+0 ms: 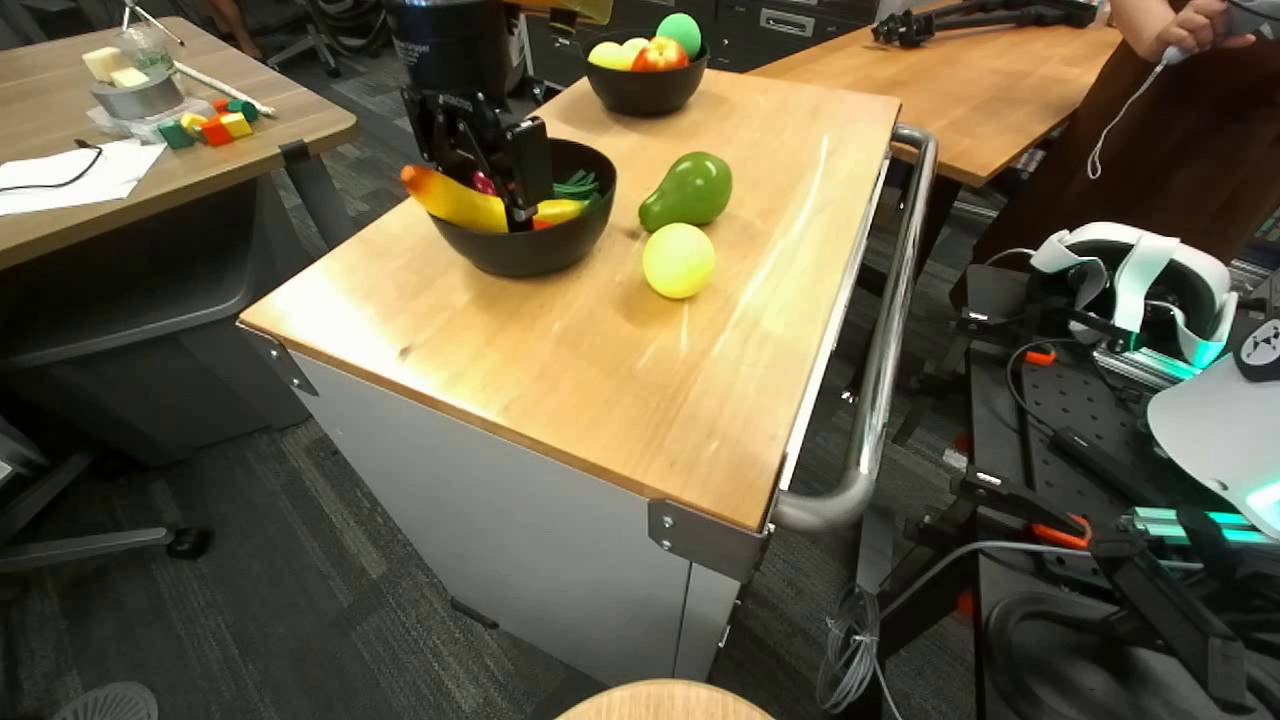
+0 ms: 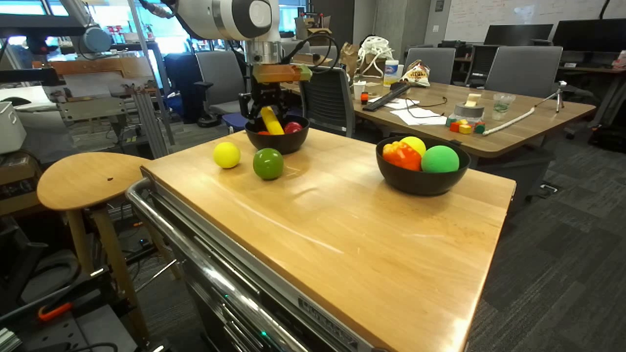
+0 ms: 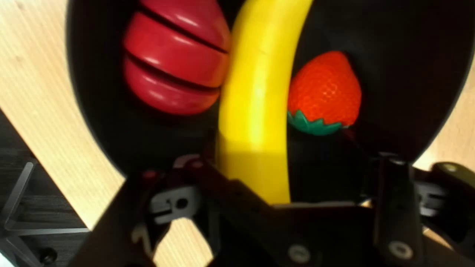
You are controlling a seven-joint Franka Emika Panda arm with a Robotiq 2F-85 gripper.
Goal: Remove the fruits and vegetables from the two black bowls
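Observation:
My gripper [image 1: 500, 190] [image 3: 293, 174] is open inside a black bowl [image 1: 530, 255] [image 2: 281, 145], its fingers on either side of a yellow banana [image 1: 455, 200] [image 3: 256, 89]. A gap shows between the banana and one finger in the wrist view. The bowl also holds a red sliced piece [image 3: 176, 55], a strawberry [image 3: 326, 91] and something green [image 1: 577, 187]. A green pear-shaped piece [image 1: 690, 190] [image 2: 268, 164] and a yellow ball [image 1: 679, 261] [image 2: 227, 155] lie on the table. Another black bowl [image 1: 645, 92] [image 2: 420, 181] holds a red-orange piece [image 2: 402, 155], a green ball [image 2: 440, 159] and yellow pieces [image 1: 610, 55].
The wooden cart top [image 1: 560, 370] [image 2: 342, 220] carries both bowls. A metal handle rail [image 1: 900, 300] [image 2: 210, 274] runs along one side. A brown table [image 2: 528, 122] with small blocks, tape and paper stands beyond. A round wooden stool [image 2: 93, 176] stands beside the cart.

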